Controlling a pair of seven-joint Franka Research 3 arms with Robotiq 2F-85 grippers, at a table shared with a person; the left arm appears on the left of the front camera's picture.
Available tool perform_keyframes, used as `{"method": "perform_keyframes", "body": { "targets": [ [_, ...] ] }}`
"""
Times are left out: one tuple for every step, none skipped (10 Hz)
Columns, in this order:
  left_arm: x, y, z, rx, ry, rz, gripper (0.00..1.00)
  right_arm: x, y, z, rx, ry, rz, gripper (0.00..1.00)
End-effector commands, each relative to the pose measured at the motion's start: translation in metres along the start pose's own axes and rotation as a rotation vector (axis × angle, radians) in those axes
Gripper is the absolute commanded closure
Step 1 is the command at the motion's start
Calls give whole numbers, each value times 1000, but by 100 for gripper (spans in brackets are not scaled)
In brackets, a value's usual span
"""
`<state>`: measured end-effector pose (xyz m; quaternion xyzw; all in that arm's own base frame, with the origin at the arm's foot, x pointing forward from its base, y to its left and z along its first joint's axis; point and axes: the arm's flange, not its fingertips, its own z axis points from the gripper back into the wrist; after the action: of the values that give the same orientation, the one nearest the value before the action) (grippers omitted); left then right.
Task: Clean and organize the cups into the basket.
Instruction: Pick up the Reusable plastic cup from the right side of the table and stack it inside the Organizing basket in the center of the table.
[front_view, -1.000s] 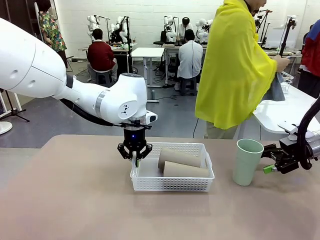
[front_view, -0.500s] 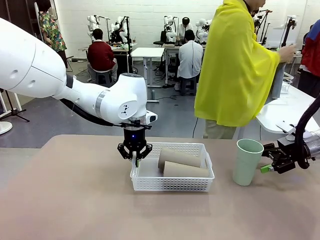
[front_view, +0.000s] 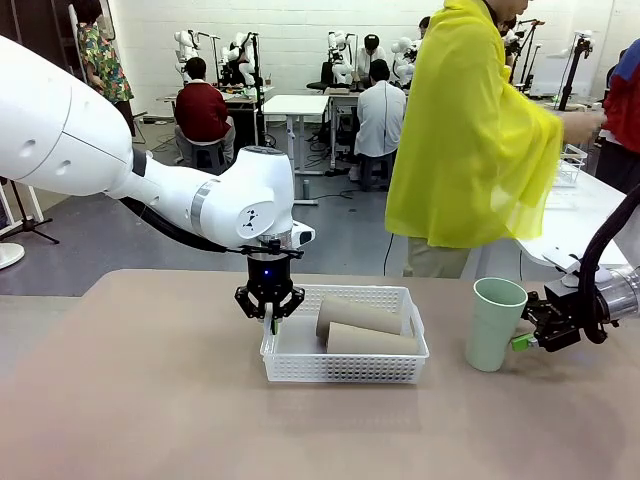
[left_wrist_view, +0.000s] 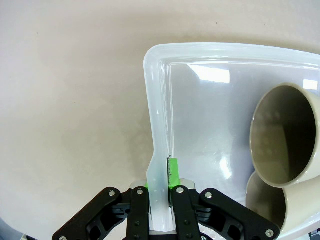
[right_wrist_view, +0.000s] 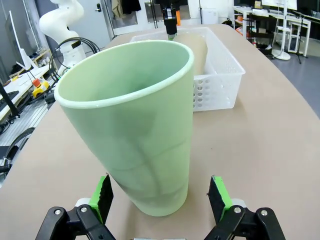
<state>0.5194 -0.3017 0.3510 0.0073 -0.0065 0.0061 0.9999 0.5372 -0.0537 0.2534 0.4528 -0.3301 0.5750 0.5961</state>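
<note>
The white mesh basket sits mid-table with two tan cups lying on their sides in its right half. My left gripper is shut on the basket's left rim. In the left wrist view the rim runs between the gripper fingers, and the cup mouths face the camera. The mint green cup stands upright to the right of the basket. My right gripper is open beside it. In the right wrist view its green pads stand on either side of the cup base, with small gaps.
A person in a yellow cape stands at the far right of the table, reaching toward a white side table. The basket lies just beyond the green cup in the right wrist view. The brown tabletop is open at left and front.
My right gripper has slid left, closer to the green cup, still open. The person has swung an arm out to the right. The left arm and basket have not moved.
</note>
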Motion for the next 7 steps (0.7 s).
{"method": "perform_keyframes", "body": {
  "targets": [
    [-2, 0, -1, 6, 3, -4, 100, 0, 0, -5, 9, -7, 6, 0],
    [-2, 0, -1, 6, 3, -4, 100, 0, 1, -9, 23, -9, 4, 0],
    [-2, 0, -1, 6, 3, -4, 100, 0, 2, -17, 50, -6, 9, 0],
    [-2, 0, -1, 6, 3, -4, 100, 1, 2, -24, 74, -4, 10, 0],
    [-2, 0, -1, 6, 3, -4, 100, 1, 1, -32, 89, 2, 8, 0],
    [-2, 0, -1, 6, 3, -4, 100, 2, 0, -38, 96, 3, 10, 0],
    [-2, 0, -1, 6, 3, -4, 100, 1, -3, -45, 99, 5, 11, 0]
  ]
}}
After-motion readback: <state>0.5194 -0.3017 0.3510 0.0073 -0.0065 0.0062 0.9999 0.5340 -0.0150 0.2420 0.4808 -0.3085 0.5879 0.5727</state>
